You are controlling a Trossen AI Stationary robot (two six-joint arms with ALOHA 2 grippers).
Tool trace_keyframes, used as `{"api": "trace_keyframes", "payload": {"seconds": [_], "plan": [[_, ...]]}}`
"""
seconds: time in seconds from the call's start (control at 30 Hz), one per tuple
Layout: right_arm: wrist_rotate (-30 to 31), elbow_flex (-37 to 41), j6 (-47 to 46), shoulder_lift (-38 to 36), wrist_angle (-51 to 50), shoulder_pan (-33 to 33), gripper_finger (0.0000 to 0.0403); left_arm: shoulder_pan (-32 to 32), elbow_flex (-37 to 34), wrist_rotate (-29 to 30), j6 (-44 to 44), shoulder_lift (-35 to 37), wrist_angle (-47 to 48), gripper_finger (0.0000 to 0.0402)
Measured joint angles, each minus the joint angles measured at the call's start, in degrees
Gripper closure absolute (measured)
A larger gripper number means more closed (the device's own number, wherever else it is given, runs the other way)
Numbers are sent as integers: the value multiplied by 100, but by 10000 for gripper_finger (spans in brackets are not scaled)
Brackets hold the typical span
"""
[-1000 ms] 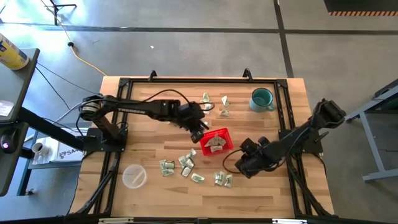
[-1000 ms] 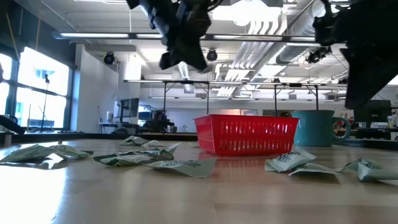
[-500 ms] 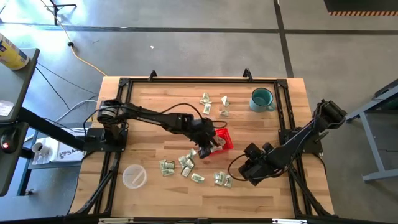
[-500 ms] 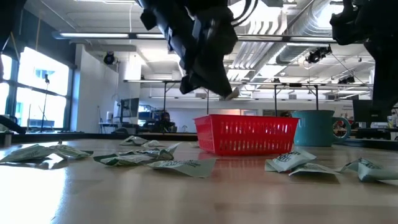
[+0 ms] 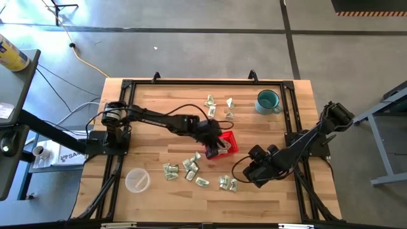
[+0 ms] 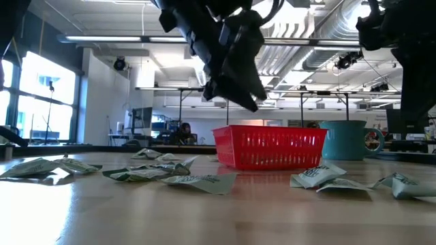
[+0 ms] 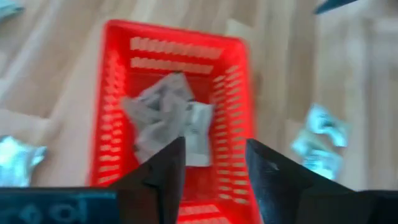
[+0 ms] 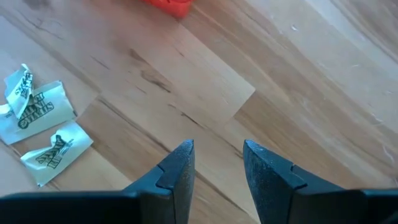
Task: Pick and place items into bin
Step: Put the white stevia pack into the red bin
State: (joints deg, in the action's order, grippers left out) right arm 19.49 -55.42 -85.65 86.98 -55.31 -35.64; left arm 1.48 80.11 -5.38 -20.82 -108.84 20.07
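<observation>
Since a second ago, left gripper shifted from beside small red mesh plastic basket to above it; jaws now parted, empty. Crumpled pale green-and-white packets lie inside basket; more packets scattered on wooden table. Right gripper hovers over bare wood near two packets, jaws narrowly parted, empty.

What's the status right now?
Left pincer open over basket, packets inside. Right pincer open, empty, above bare table. Nothing blocking.
</observation>
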Motion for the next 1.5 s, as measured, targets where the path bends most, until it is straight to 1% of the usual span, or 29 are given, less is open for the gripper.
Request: {"api": "trace_keyframes", "payload": {"seconds": [0.1, 0.23, 0.43, 0.6, 0.67, 0.77, 0.83, 1.07, 1.2, 1.3, 1.4, 1.43, 1.5], "plan": [[117, 0, -11, 0, 0, 8, 274, 0, 170, -138, 4, 0, 1, 178], [182, 0, 62, 0, 2, 119, 274, -81, 474, -28, 131, -2, 150, 173], [308, 2, 330, 0, 6, 323, 274, -568, 1148, 358, 614, -2, 1475, 172], [113, 2, 1263, 0, 11, 587, 274, -1083, 1488, 393, 869, -2, 2585, 172], [116, 4, 1300, 0, 47, 691, 274, -1282, 1508, 191, 902, -2, 2853, 172], [114, 4, 941, 0, 69, 868, 274, -1567, 1507, -435, 995, -2, 3182, 172], [123, 4, 1071, 0, 39, 1009, 274, -1719, 1439, -792, 1076, -2, 3191, 172], [140, 7, 1241, 0, -36, 1453, 275, -2151, 1155, -1535, 1141, -7, 3350, 172], [221, 7, 1288, 0, -56, 1596, 275, -2338, 1148, -1735, 1137, 8, 3409, 172], [340, 7, 1308, 0, -117, 1655, 275, -2477, 1148, -1866, 1106, 165, 3310, 172], [489, 7, 1234, 0, -120, 1657, 275, -2736, 1152, -1935, 806, 407, 3300, 172], [518, 7, 1224, 0, -119, 1657, 275, -2852, 1152, -1869, 676, 477, 3275, 172], [516, 7, 1224, 0, -118, 1663, 275, -3138, 1152, -1448, 466, 607, 3318, 172]]}}
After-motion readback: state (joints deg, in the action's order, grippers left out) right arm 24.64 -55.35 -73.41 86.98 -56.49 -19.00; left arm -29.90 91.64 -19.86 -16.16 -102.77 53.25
